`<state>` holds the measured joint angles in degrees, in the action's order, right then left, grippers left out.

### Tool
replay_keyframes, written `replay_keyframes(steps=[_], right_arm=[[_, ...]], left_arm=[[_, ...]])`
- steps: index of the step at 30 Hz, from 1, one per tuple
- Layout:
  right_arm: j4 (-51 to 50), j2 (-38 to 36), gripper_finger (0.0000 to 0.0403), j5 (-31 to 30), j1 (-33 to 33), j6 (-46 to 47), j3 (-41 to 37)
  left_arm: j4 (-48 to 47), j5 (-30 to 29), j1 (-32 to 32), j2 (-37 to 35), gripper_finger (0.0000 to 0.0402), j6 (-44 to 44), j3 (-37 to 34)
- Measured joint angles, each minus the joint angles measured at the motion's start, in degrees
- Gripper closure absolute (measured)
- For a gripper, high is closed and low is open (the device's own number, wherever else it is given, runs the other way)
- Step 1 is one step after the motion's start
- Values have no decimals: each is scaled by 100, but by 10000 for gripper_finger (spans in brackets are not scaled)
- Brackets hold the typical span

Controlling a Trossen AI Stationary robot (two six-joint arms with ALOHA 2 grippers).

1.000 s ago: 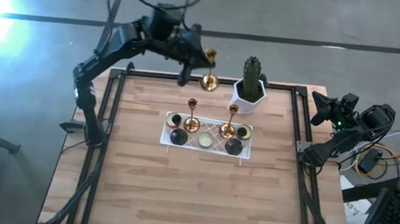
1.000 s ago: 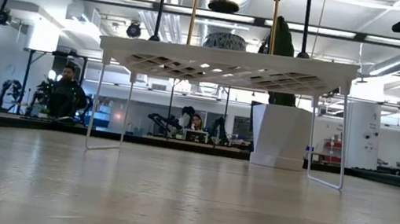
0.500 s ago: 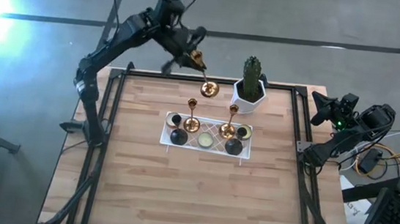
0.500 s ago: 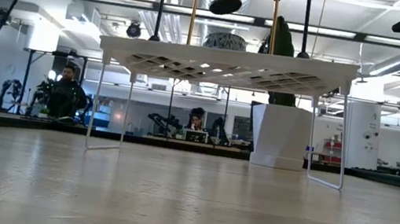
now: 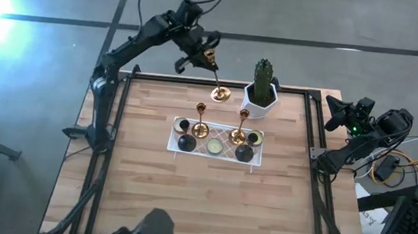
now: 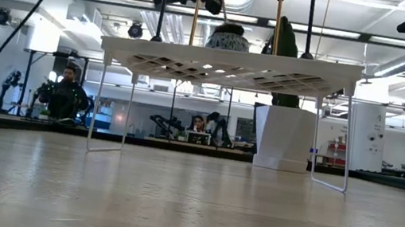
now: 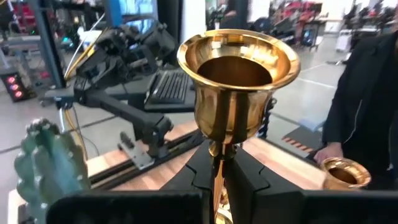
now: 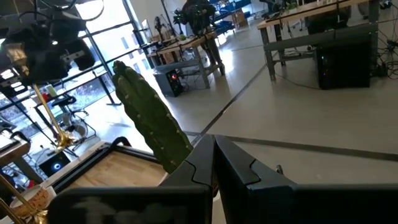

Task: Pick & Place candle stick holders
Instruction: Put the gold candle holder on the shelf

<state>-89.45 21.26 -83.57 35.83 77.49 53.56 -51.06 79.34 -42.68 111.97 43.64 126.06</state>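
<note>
My left gripper (image 5: 202,56) is over the table's far edge, left of the cactus pot, and is shut on a gold candle stick holder (image 5: 214,75). In the left wrist view its cup (image 7: 236,81) stands above my fingers. Two more gold holders (image 5: 201,120) (image 5: 240,126) and two black ones (image 5: 185,142) (image 5: 244,153) stand by their round bases on a white wire rack (image 5: 213,154) at mid-table. My right gripper (image 8: 214,163) is shut and empty, beyond the table's right edge (image 5: 334,110). My left gripper pinches the gold holder's thin stem (image 7: 217,163) just below the cup, between its two fingers (image 7: 198,177). The fingers lie across the stem and come from the far left. The holder is tilted, with its round base (image 5: 220,94) lower and nearer, clear of the table.
A white geometric pot with a green cactus (image 5: 261,87) stands at the far edge, right of the held holder. Pale tealights (image 5: 214,144) lie on the rack. A dark shape (image 5: 153,228) shows at the table's near edge. A person (image 7: 367,112) stands beyond the table.
My left arm has swung and its gripper has turned. The gold holder has tipped from nearly upright to slanted, its base swinging toward the rack. In the low view the gripper and the holder's base have come lower. A dark shape has appeared at the near edge.
</note>
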Motion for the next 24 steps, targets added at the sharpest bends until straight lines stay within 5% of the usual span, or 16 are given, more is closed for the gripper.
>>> replay_keyframes(steps=[24], right_arm=[[2,0,394,0,0,-8,0]], left_arm=[[-956,-1096,1038,43,382,972,-665]])
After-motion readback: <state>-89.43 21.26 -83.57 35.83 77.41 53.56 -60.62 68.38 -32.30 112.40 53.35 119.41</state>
